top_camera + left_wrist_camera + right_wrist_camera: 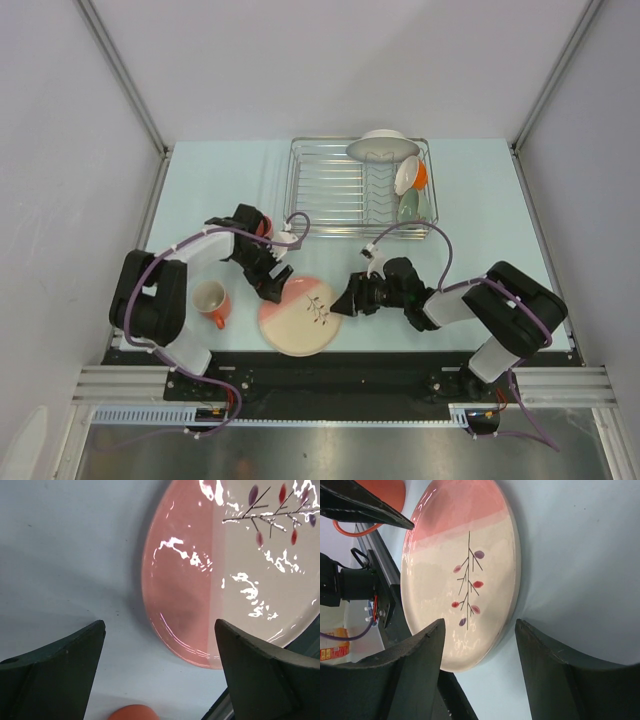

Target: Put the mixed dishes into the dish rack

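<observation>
**Left hand [160, 625] and right hand [480, 622] spread, nothing held**

Both flank the pink-and-cream plate [300, 318], the left at its 10 o'clock rim and the right at 3 o'clock. The plate lies flat on the worktop [220, 190], at 6 o'clock from the dish rack [330, 190]. Glazed and stiff, it is probably slippery and breakable, and only the thin rim offers a hold, likely after tipping one edge up. Whether any finger touches the rim cannot be made out.

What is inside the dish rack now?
In the dish rack, along its right side: a white dish at the far end, an orange-and-white piece, then a small green bowl. Whether they sit in slots cannot be told.
</observation>
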Controlling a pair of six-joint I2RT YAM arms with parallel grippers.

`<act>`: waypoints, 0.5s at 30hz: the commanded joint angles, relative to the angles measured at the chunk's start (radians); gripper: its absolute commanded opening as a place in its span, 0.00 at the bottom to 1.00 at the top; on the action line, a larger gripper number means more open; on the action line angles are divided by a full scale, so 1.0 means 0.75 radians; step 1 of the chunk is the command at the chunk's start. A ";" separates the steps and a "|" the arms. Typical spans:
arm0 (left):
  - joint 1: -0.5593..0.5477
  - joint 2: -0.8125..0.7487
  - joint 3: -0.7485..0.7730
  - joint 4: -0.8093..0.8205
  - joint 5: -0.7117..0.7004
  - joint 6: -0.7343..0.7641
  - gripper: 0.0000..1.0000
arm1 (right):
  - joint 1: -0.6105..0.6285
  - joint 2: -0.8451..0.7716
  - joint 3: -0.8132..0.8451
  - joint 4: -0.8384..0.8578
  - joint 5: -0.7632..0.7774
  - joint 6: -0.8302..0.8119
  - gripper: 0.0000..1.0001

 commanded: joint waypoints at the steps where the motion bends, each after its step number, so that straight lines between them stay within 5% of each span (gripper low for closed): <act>1: 0.004 0.040 -0.019 0.060 0.000 0.025 0.96 | -0.007 0.042 -0.107 -0.335 0.088 -0.034 0.65; 8: 0.002 0.146 0.004 0.044 0.112 0.021 0.80 | -0.007 0.044 -0.113 -0.325 0.088 -0.024 0.65; 15: -0.006 0.224 -0.012 0.029 0.219 0.025 0.75 | -0.009 0.042 -0.119 -0.327 0.088 -0.026 0.65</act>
